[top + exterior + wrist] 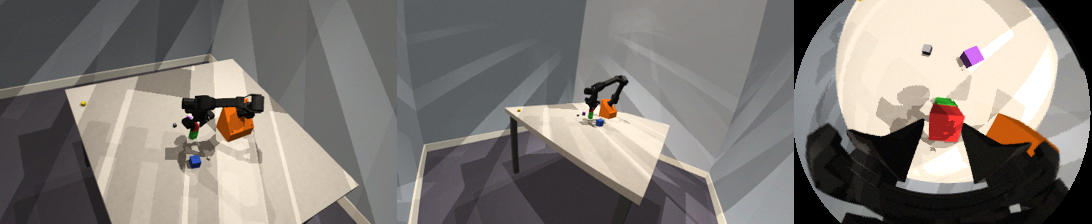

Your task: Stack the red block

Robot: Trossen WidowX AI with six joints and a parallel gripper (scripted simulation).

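Red block on the green tower, my claw spread around it.

My claw (pixel 946 137) stands spread, pinching nothing; the red block (pixel 944 121) sits directly between my fingers, on the green tower (pixel 193 134) near the tabletop's (pixel 298 174) middle, beside the orange base (pixel 233 125). Judging by that, my next move should be straight up, since any sideways drift could nudge the stack.
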